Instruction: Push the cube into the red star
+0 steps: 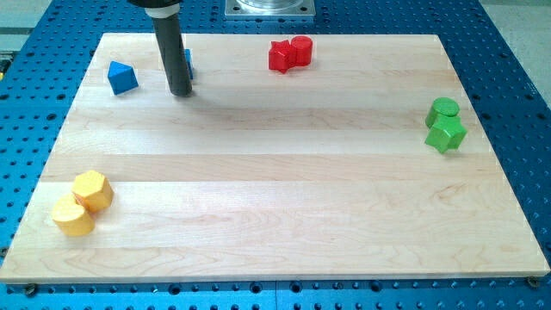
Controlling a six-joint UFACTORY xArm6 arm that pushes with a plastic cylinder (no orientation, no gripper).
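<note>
While my tip [181, 92] hides most of a blue block [187, 64], the red star [281, 56] sits well right.

lab bench | blue perforated base plate [516, 52] | wooden board [275, 189]

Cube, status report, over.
My tip at the view's top left, against blue cube, mostly hidden behind rod. Red star rightward along top edge. Path clear.

Nothing to read here: no lettering, label, brand, number or sign shows on any block or on the board.
</note>
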